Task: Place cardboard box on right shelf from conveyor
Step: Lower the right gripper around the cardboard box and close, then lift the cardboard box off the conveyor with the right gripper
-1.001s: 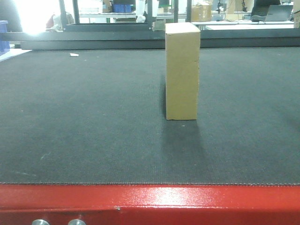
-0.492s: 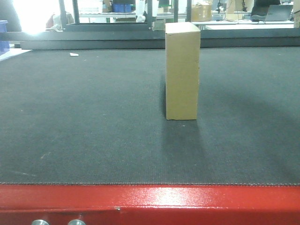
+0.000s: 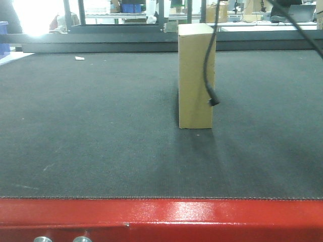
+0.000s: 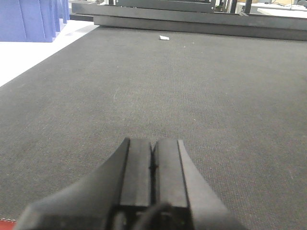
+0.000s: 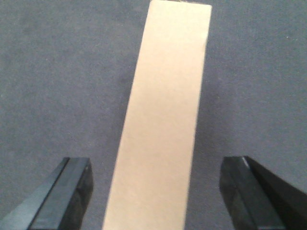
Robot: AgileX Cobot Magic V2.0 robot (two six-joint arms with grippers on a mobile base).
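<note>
The cardboard box [image 3: 194, 75] stands upright on the dark conveyor [image 3: 101, 126], right of the middle. Seen from above in the right wrist view, the cardboard box [image 5: 163, 120] lies between the two fingers of my right gripper [image 5: 156, 191], which is open with a gap of belt on each side. The left gripper [image 4: 153, 143] is shut with nothing in it, low over the bare conveyor [image 4: 216, 96]. In the front view neither gripper shows, only a black cable [image 3: 206, 75] hanging in front of the box. The right shelf is out of view.
The red frame edge [image 3: 161, 217] with small silver knobs [image 3: 44, 239] runs along the near side. A white scrap [image 3: 79, 59] lies on the far belt. Blue bins [image 4: 29, 19] stand at the far left. A dark frame rail [image 3: 101, 43] closes the far end.
A black cable has swung into the front view and now hangs before the box. The box itself has not moved.
</note>
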